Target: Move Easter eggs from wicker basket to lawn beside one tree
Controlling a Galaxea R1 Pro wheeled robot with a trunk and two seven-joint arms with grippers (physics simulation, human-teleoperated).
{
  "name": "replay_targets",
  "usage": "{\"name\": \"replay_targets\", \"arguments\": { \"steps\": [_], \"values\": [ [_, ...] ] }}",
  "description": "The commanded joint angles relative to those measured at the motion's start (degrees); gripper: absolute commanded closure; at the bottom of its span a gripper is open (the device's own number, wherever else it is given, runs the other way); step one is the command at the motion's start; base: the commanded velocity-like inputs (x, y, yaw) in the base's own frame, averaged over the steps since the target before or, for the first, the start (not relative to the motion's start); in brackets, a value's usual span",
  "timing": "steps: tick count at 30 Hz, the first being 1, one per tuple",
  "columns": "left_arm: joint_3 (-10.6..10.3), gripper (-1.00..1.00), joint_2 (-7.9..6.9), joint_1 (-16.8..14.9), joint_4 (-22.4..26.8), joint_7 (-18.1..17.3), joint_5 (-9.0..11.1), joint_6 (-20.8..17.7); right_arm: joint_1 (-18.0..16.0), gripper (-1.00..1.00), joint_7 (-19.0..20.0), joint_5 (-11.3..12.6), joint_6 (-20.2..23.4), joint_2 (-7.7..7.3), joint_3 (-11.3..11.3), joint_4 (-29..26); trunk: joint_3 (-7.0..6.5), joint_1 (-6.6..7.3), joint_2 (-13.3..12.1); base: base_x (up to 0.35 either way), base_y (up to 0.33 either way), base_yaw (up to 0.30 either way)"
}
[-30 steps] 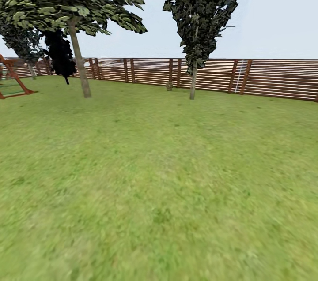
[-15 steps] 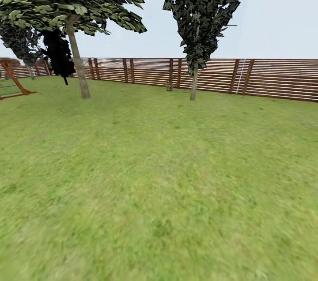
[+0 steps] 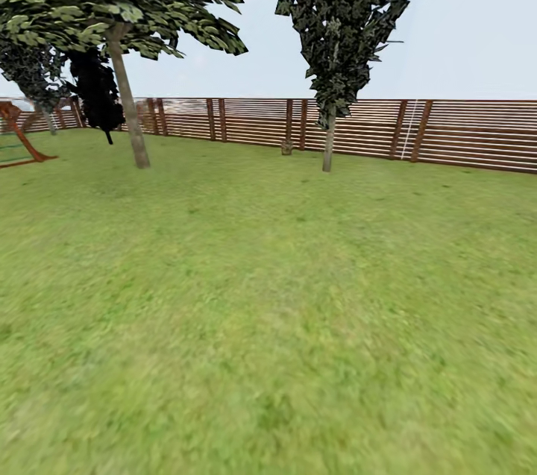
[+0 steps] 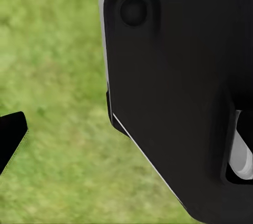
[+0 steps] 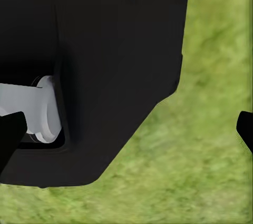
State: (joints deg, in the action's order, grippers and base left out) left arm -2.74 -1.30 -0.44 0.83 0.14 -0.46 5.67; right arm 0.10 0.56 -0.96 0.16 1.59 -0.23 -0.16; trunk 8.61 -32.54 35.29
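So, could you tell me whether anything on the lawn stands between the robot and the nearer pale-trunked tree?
Nothing visible does: open lawn runs unbroken up to the tree at the head view's left. The swing frame stands off to its left, clear of the path.

you have a brown slatted fence (image 3: 462,133) running across the far side, under a pale, hazy sky (image 3: 477,20). at the far left edge sits a reddish wooden play frame (image 3: 19,136) with something green inside it. a narrow all-black tree (image 3: 97,91) stands near the fence, left of centre. a small brownish object (image 3: 286,146) rests at the fence's foot; too small to identify.
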Motion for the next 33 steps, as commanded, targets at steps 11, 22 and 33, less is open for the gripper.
{"name": "replay_targets", "arguments": {
  "steps": [11,22,33],
  "values": [
    [-0.70,-1.00,-1.04,0.03,-0.12,0.01,-0.06,0.67,-0.01,-1.00,0.06,-0.10,0.02,0.02,-0.03,-0.02,0.07,-0.05,0.06,0.339,0.031,0.000],
    [-1.07,-1.00,-2.54,0.08,-0.12,0.03,-0.03,0.82,-0.01,-1.00,0.06,-0.10,0.02,0.02,-0.03,-0.02,0.07,-0.05,0.06,0.339,0.085,0.000],
    [-1.10,-1.00,-2.55,0.09,-0.05,0.03,0.02,1.10,-0.01,-1.00,0.06,-0.10,0.02,0.00,-0.03,-0.02,0.07,-0.05,0.06,0.339,0.090,0.000]
  ]
}}
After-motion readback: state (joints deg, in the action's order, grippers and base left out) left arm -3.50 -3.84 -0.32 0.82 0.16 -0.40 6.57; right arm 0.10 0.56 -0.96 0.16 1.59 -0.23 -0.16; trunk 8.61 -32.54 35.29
